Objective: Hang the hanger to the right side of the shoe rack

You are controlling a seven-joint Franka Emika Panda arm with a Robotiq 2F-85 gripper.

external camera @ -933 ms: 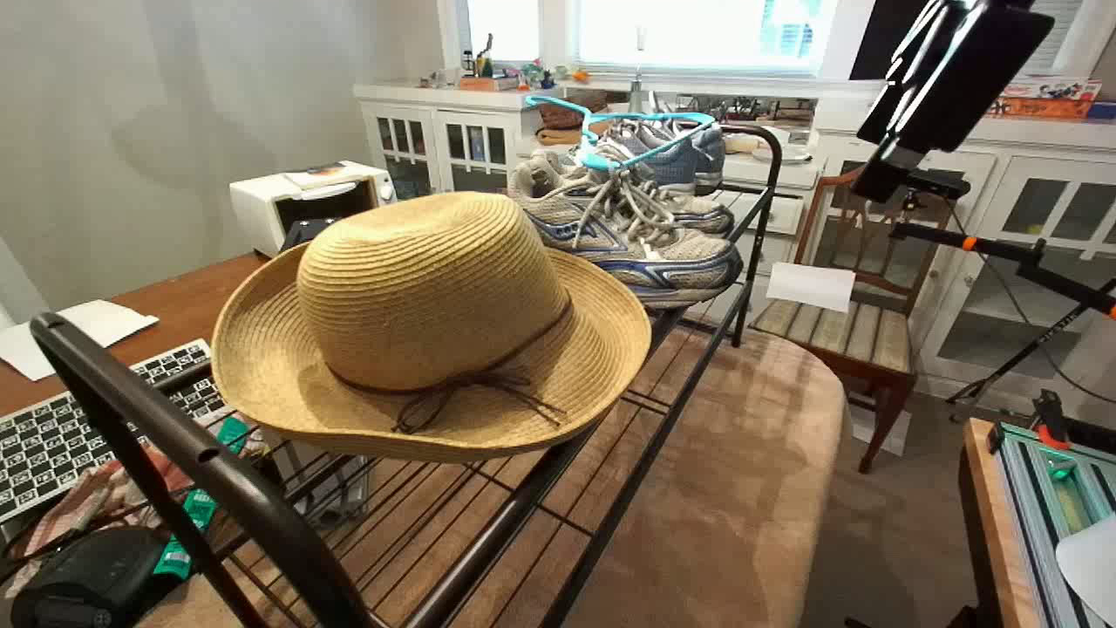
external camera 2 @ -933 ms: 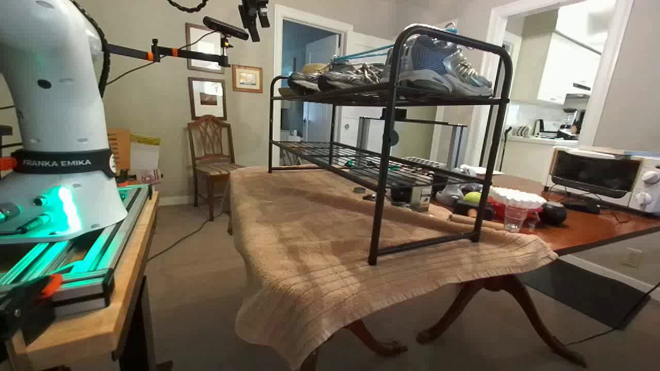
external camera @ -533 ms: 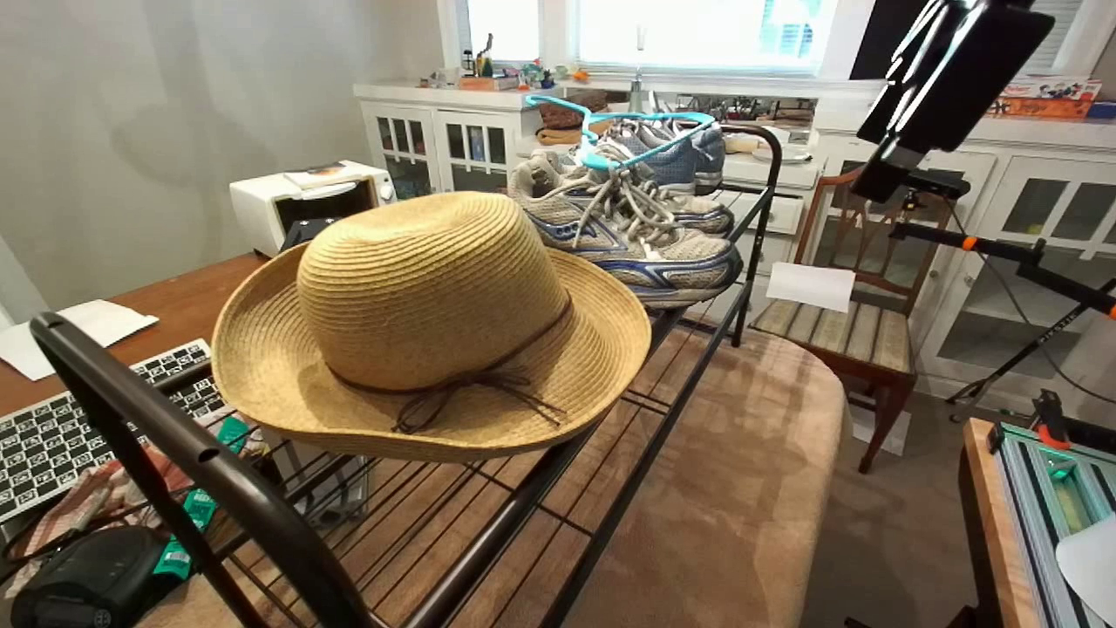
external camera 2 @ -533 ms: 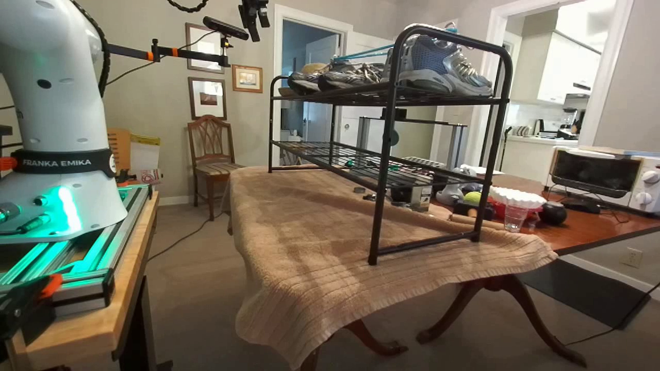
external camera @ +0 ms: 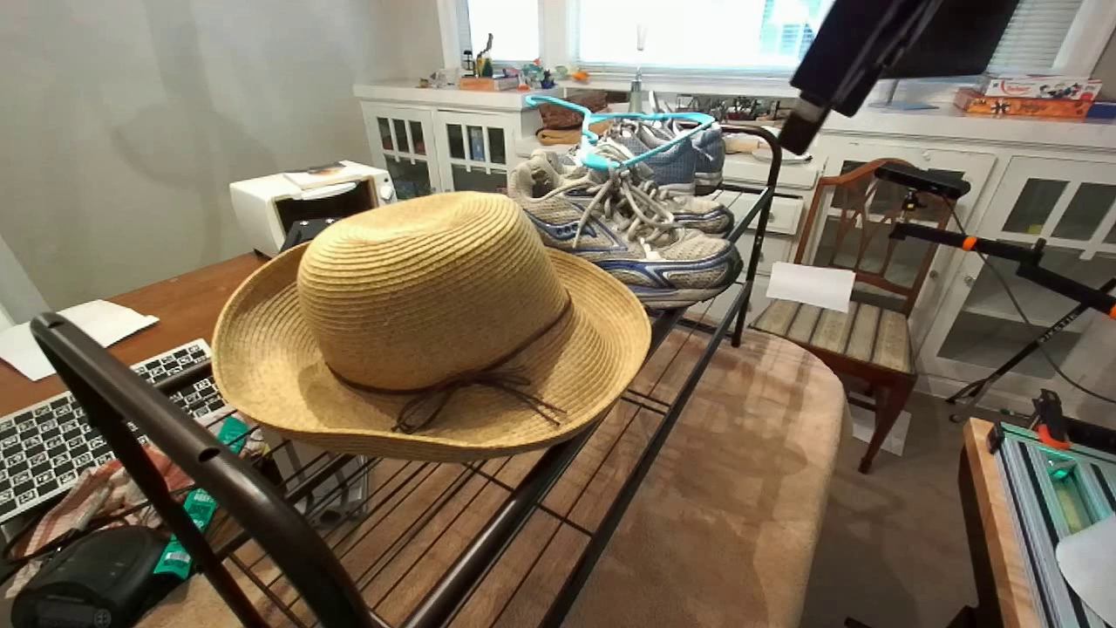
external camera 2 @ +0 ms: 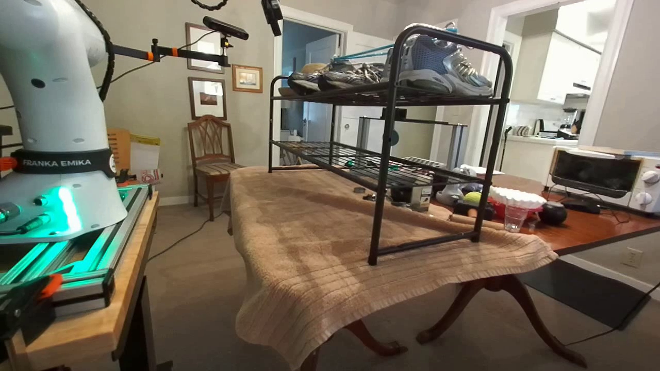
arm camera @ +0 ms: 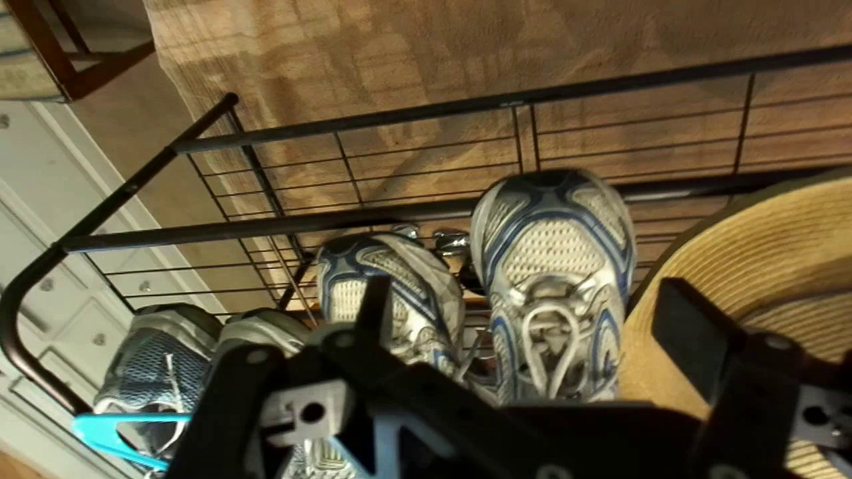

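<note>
Hanger (external camera: 599, 160) and all, the wooden table (external camera 2: 582, 226) in front of me carries its load: a tan towel (external camera 2: 289, 247) covers part of it, and on the towel stands the black shoe rack (external camera 2: 378, 206), with two barred shelves and curved tubular ends; along the upper shelf I see a wide-brimmed straw hat (external camera: 436, 305), and just beside it the sneakers (external camera: 680, 262), some grey-white and some bluish. Across the tops of those sneakers lies the hanger itself, thin and teal-blue; the gripper (arm camera: 529, 316) hangs higher than the shelf, apart from the hanger, released, its fingers parted wide.
</note>
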